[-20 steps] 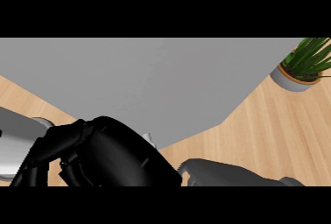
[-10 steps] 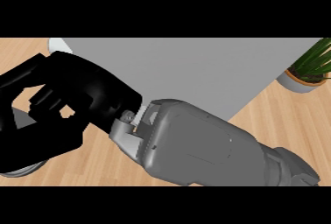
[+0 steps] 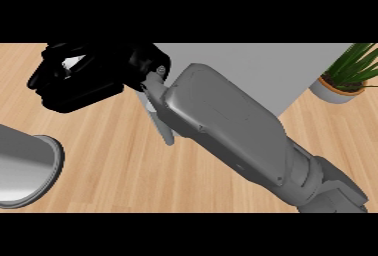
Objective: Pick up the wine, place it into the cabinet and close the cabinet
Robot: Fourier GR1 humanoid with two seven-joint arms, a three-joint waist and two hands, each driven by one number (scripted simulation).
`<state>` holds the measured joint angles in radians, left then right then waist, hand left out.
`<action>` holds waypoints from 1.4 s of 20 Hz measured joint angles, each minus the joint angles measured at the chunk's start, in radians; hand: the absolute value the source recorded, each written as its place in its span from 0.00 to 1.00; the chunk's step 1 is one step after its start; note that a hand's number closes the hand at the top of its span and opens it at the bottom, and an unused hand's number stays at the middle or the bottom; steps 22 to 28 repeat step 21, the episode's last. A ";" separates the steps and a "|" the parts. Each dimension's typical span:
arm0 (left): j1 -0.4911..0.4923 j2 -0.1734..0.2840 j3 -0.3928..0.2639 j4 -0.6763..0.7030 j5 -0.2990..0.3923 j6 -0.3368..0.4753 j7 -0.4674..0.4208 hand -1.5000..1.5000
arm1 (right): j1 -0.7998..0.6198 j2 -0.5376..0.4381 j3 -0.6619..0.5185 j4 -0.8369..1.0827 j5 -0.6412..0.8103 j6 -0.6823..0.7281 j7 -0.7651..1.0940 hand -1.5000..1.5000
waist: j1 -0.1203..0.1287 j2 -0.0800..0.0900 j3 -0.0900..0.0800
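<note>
My right hand [image 3: 88, 82] is at the upper left, black, with its fingers curled in. No bottle shows inside it; only a pale patch appears between the fingers. Its grey forearm [image 3: 221, 125] runs diagonally from the lower right and fills the middle of the view. The wine is nowhere in sight. A flat grey cabinet surface [image 3: 280, 70] lies behind the forearm at the upper right, and a narrow grey strip [image 3: 161, 120] shows just under the wrist. My left hand does not show.
A potted green plant [image 3: 347, 75] stands at the right edge beside the grey surface. A grey cylindrical shape [image 3: 26, 165] pokes in at the lower left; I cannot tell what it is. Wooden counter [image 3: 133, 170] spans the left and bottom.
The right arm has swung up and left: the hand went from the lower left to the upper left, and the forearm now crosses the view. The view has also shifted.
</note>
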<state>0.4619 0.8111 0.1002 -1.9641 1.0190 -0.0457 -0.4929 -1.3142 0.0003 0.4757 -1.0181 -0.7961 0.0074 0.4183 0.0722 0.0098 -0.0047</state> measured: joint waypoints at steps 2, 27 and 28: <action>-0.004 0.003 0.012 -0.007 0.009 0.002 0.013 0.00 | -0.012 0.001 0.006 0.050 0.029 0.020 -0.062 1.00 | 0.000 -0.007 -0.005; -0.032 -0.006 -0.021 -0.075 0.040 -0.012 0.071 0.00 | -0.027 0.001 0.007 0.172 0.031 0.068 -0.284 1.00 | -0.007 -0.029 -0.047; -0.032 -0.006 -0.021 -0.075 0.040 -0.012 0.071 0.00 | -0.027 0.001 0.007 0.172 0.031 0.068 -0.284 1.00 | -0.007 -0.029 -0.047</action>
